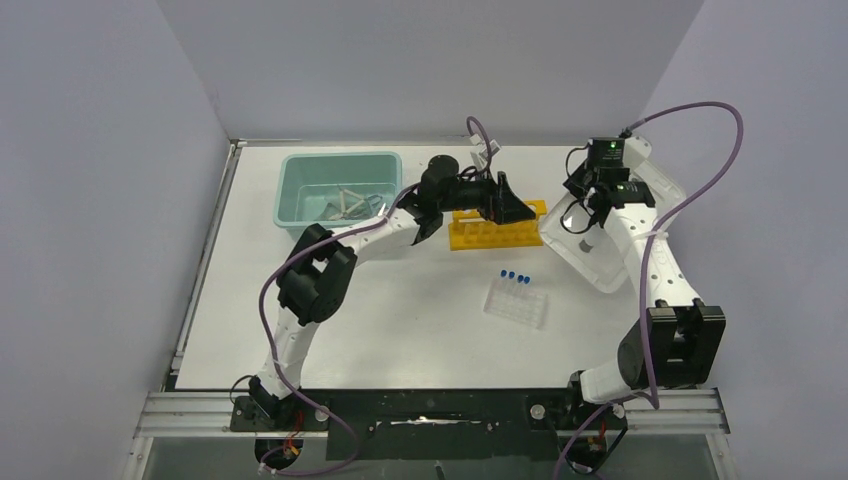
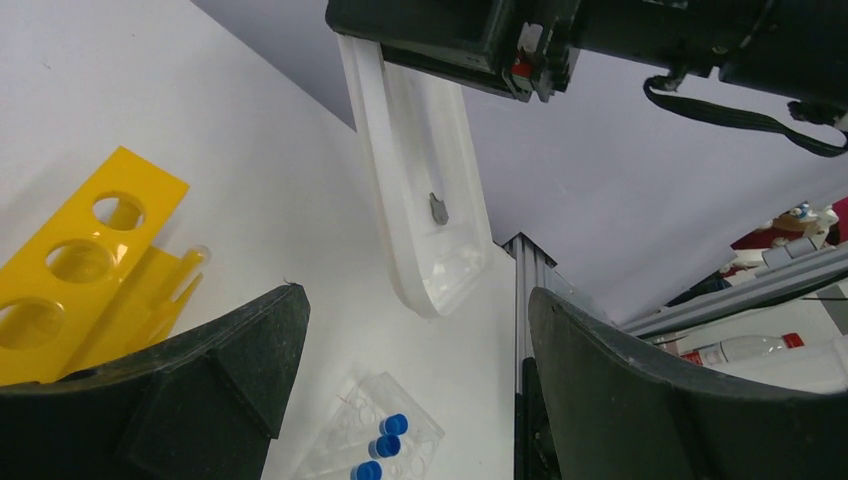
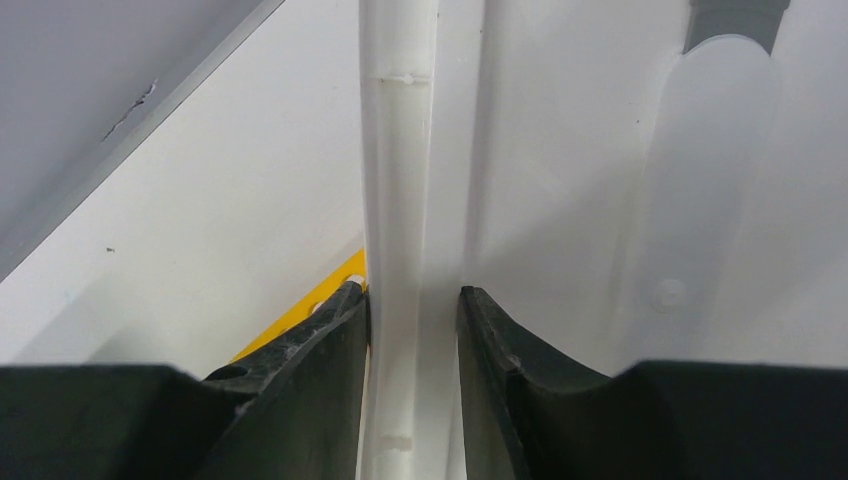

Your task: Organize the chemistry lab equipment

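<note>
Four blue-capped tubes [image 1: 514, 276] stand in a clear plastic rack [image 1: 517, 302] at mid-table; three of their caps [image 2: 383, 446] also show low in the left wrist view. My left gripper [image 1: 507, 206] hovers open over the yellow tube rack [image 1: 497, 226], with nothing between its fingers [image 2: 215, 385]. A clear tube [image 2: 185, 266] lies in the yellow rack [image 2: 80, 262]. My right gripper [image 1: 591, 214] is shut on the rim of the translucent white lid [image 1: 585, 250], held tilted off the table. That rim [image 3: 398, 150] runs between the right gripper [image 3: 412, 330] jaws. Pale thin items [image 1: 346, 203] lie in the teal tub [image 1: 300, 165].
The teal tub stands at the back left. The lid [image 2: 425, 200] hangs tilted just right of the yellow rack. The table's right edge rail [image 2: 530, 290] is close behind the lid. A purple cable [image 1: 700, 150] loops over the right arm.
</note>
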